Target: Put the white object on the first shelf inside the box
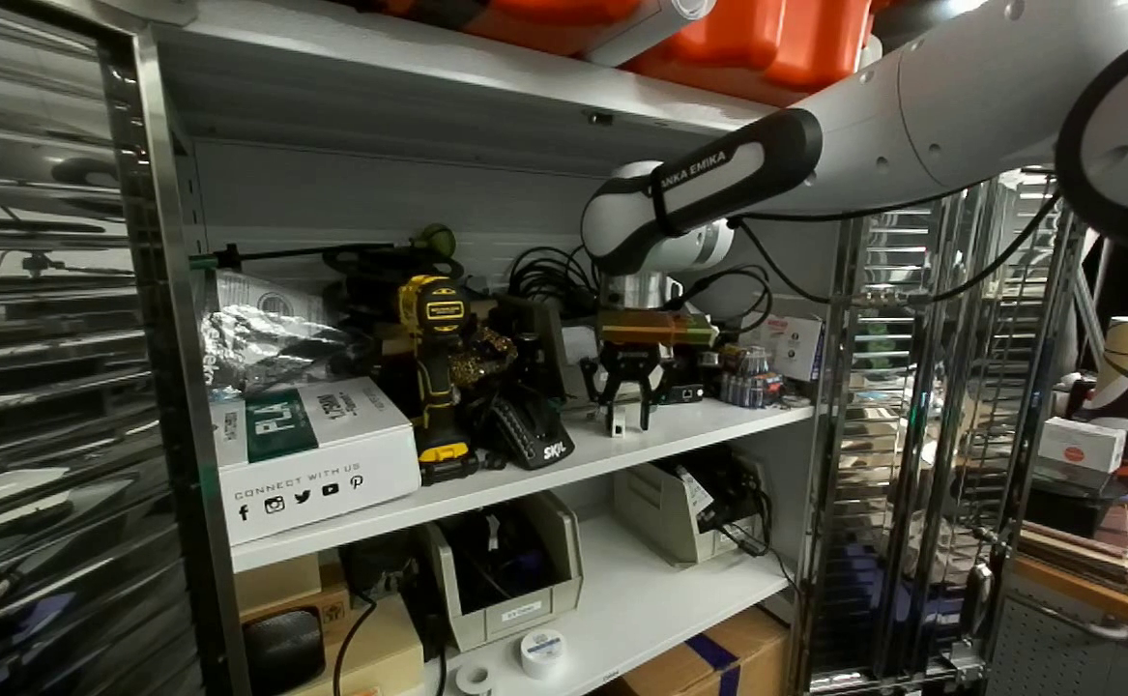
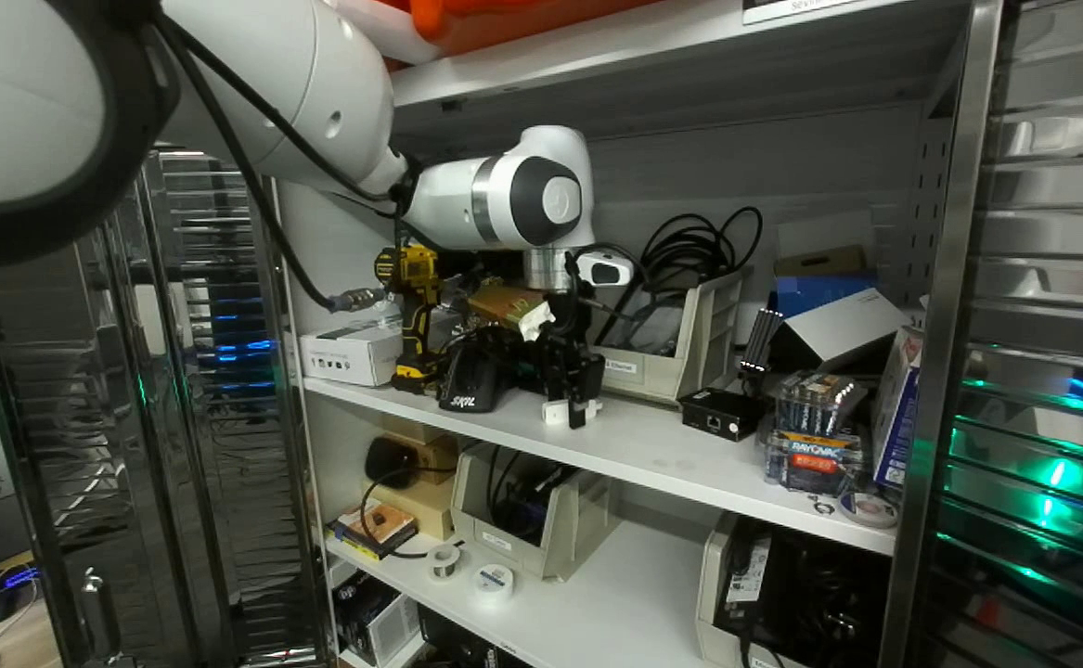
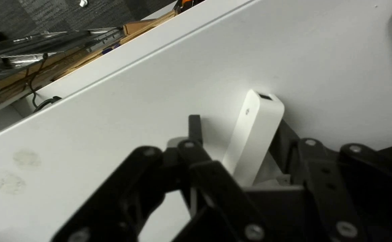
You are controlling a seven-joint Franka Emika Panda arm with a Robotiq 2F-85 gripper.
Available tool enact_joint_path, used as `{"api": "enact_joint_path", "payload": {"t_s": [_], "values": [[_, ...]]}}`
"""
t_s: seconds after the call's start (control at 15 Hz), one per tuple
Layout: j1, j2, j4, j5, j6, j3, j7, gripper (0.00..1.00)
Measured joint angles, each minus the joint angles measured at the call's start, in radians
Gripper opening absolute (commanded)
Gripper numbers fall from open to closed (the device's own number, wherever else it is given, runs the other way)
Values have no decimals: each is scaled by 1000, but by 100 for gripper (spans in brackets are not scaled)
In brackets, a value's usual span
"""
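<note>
Your gripper (image 3: 238, 130) looms blurred across the bottom of the wrist view, jaws standing apart, the white object (image 3: 254, 137) between them on the pale shelf (image 3: 115, 117), its lower end hidden; whether the nearer finger touches it, you cannot tell. Higher, in an exterior view, an orange plastic item (image 1: 766, 48) is cut off.
</note>
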Motion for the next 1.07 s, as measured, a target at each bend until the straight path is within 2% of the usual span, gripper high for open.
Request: {"api": "enact_joint_path", "payload": {"t_s": [0.13,0.27,0.33,0.67,0.8,1.07], "values": [[2,6,7,-1,-9,-2,0,6],[4,8,13,-2,-24,-7,2,6],[6,8,14,-2,-30,-11,8,10],[9,-5,-5,-4,-38,-32,27,8],[7,-39,-58,-4,-13,-45,28,8],[5,-160,-253,-6,139,-67,29,8]]}}
